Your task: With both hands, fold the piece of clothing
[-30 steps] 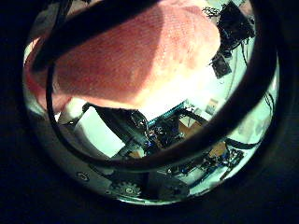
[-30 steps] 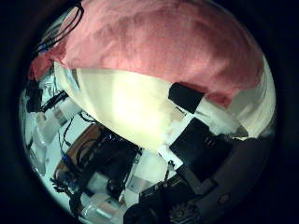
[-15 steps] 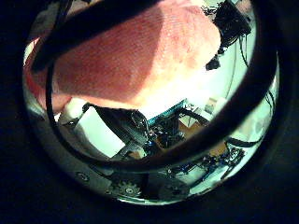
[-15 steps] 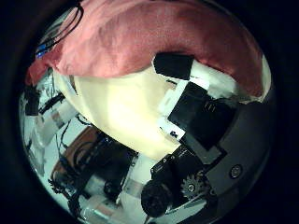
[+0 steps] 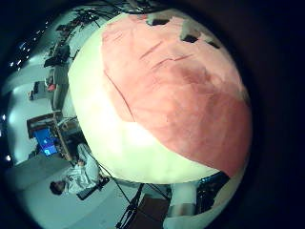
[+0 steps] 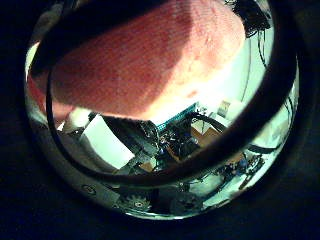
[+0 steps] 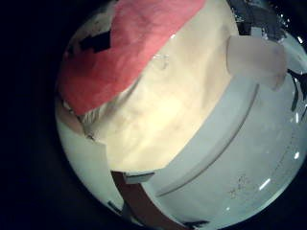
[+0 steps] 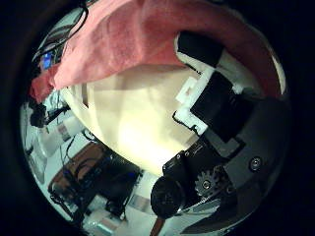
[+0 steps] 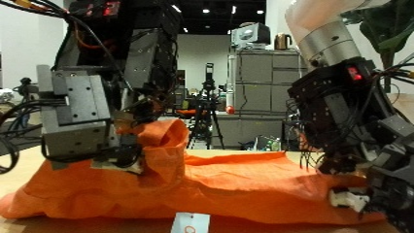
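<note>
1. Left hand (image 9: pixel 88 116): low over the tabletop's (image 9: pixel 78 225) left end, closed on a raised peak of the orange garment (image 9: pixel 246 180), pulled up just beside the hand while the rest lies flat.
2. Left thumb side palm view: filled mostly by the garment (image 6: pixel 140 60), very close to the palm.
3. Left little finger side palm view: garment (image 5: pixel 181 95) spread over much of the pale tabletop (image 5: pixel 105 134), with a bare strip along one edge.
4. Garment in the outside view: stretched across the tabletop from the left end to the right hand, wrinkled, its front hem near the front edge.
5. Small white card (image 9: pixel 190 223): on the front edge of the tabletop, just before the hem.
6. Right hand (image 9: pixel 347 136): down on the garment's right end.
7. Right thumb side palm view: black and white fingers (image 8: pixel 212 84) curled over the garment's (image 8: pixel 128 39) edge, gripping it against the bare tabletop (image 8: pixel 128 118).
8. Right little finger side palm view: garment (image 7: pixel 134 43) at one side, bare tabletop (image 7: pixel 182 105) beside it.
</note>
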Controlling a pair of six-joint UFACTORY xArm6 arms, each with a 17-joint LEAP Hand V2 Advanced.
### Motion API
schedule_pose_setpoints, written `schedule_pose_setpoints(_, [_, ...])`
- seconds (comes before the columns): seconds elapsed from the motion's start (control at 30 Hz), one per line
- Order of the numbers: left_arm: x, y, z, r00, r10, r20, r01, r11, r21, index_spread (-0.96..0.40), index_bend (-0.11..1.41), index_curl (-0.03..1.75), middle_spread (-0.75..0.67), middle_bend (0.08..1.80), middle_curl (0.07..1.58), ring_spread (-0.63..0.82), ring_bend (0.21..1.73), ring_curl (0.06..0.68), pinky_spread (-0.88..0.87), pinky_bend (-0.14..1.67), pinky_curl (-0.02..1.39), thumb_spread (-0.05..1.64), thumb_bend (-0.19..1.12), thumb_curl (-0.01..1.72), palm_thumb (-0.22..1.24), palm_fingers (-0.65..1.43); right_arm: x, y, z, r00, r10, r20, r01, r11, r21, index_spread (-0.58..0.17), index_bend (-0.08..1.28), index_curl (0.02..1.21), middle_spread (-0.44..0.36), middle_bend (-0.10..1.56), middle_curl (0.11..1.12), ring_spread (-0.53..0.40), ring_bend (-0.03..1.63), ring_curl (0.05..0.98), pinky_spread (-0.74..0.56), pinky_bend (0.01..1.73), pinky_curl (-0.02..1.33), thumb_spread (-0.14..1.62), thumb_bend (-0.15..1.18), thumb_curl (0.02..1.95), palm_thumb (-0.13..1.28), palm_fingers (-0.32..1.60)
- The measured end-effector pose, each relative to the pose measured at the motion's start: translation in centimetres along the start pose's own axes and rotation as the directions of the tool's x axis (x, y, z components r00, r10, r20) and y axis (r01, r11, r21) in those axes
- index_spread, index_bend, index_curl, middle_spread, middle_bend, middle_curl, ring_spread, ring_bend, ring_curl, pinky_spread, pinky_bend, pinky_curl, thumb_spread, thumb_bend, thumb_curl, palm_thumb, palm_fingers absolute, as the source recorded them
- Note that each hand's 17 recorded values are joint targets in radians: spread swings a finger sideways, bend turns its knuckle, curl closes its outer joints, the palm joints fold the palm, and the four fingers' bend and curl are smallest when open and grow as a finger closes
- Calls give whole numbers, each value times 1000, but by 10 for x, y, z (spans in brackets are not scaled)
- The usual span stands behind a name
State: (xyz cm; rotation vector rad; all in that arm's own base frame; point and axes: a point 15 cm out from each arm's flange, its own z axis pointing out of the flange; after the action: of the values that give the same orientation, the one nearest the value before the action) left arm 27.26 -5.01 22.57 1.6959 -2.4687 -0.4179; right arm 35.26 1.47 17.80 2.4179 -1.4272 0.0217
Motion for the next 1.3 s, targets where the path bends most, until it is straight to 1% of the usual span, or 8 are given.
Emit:
schedule_pose_setpoints(0.17, [0,22,-7,999,32,-5,-32,998,-49,-420,1385,695,-117,427,488,206,413,180,265,164,154,1379,-7,326,667,363,-3,25,-12,1000,19,-7,-18,999,36,-284,1037,810,-155,1220,778,-239,1290,667,-316,1245,708,1241,51,464,1045,1176])
schedule_pose_setpoints(0.27, [2,29,-16,999,42,-13,-42,999,-33,-421,1382,695,-111,426,487,211,416,181,267,162,155,1379,-7,325,667,365,-4,45,-21,999,33,-12,-32,998,51,-270,1062,812,-148,1248,778,-232,1305,680,-294,1255,726,1253,33,481,1039,1170])
schedule_pose_setpoints(0.4, [4,35,-34,998,66,-21,-66,998,-9,-421,1381,695,-122,435,488,204,421,182,256,159,153,1379,-7,325,668,381,-8,75,-32,999,47,-9,-47,999,20,-262,1081,812,-143,1263,773,-227,1318,689,-280,1261,740,1254,17,498,1041,1163])
schedule_pose_setpoints(0.57, [6,39,-57,997,71,-37,-71,997,-9,-421,1382,696,-135,439,491,193,423,183,253,160,152,1377,-8,327,663,379,-8,84,-59,998,65,-22,-63,994,86,-251,1099,805,-138,1278,767,-225,1325,695,-270,1260,752,1254,-4,519,1043,1163])
schedule_pose_setpoints(0.8, [1,42,-77,997,56,-43,-56,998,-4,-425,1389,696,-140,433,485,185,417,181,252,160,152,1377,-7,329,662,380,1,76,-100,995,103,-11,-100,981,166,-237,1117,786,-133,1283,753,-218,1336,694,-266,1250,757,1245,-7,539,1044,1175])
schedule_pose_setpoints(0.97, [-7,44,-89,998,40,-52,-42,999,-31,-426,1397,694,-141,433,484,190,414,179,255,158,149,1374,-8,327,657,380,8,68,-134,991,136,10,-134,964,228,-232,1124,776,-131,1289,746,-216,1341,693,-265,1247,760,1234,-9,552,1047,1175])
schedule_pose_setpoints(1.1, [-13,39,-93,998,29,-60,-32,998,-55,-426,1408,694,-137,427,484,203,403,178,268,157,149,1373,-8,326,656,366,14,55,-140,989,148,17,-148,964,221,-228,1132,766,-130,1294,739,-214,1345,689,-265,1244,763,1221,-11,561,1043,1177])
schedule_pose_setpoints(1.3, [-25,18,-90,998,11,-66,-15,997,-69,-426,1409,692,-126,423,481,211,405,178,279,155,147,1373,-8,326,656,362,22,15,-126,991,131,28,-134,980,148,-224,1142,753,-129,1309,732,-212,1350,685,-261,1237,770,1204,-8,578,1045,1176])
